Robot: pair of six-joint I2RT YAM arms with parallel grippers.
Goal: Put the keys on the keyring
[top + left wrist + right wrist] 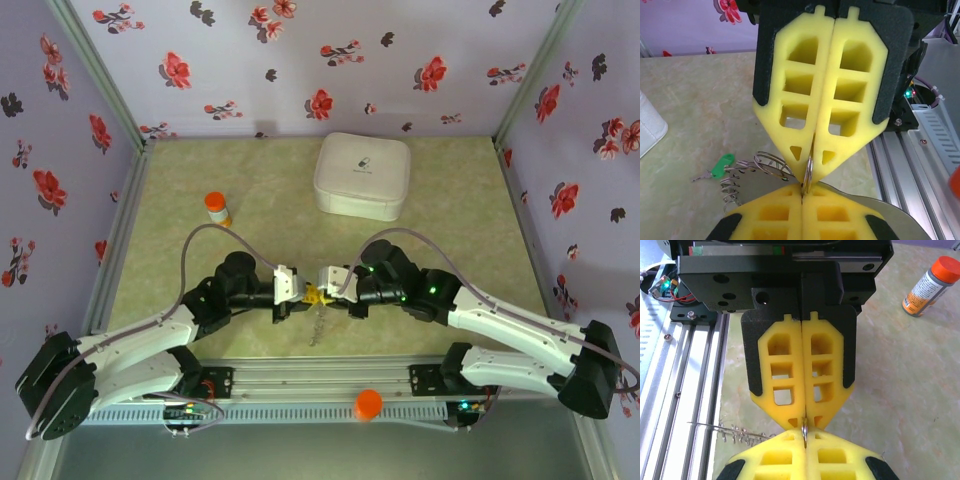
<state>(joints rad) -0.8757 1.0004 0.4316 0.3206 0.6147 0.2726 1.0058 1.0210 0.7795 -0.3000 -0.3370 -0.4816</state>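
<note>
The pale green worktop (450, 200) is the biggest thing here. Both arms reach in over its near edge until their tips meet in the middle. The left hand (804, 415) has its yellow foam pads pressed together on the keyring (809, 174). The right hand (811, 167) pinches the same ring from the opposite side, so the thin metal sits edge-on in both seams, well above the surface. I can't tell from here how firmly the right one bites.

The ring looks light, stiff and hard, and I'd say it is slick enough to twist or slide in soft foam. It is best gripped well in from the pad tips. Its chain-like fringe (765, 164) hangs limp, stays clear of the worktop and is likely to swing.

A green-headed key (722, 166) hangs with that fringe. It is tiny, light and easily flicked aside. The flat green head is the place to take hold of it.
</note>
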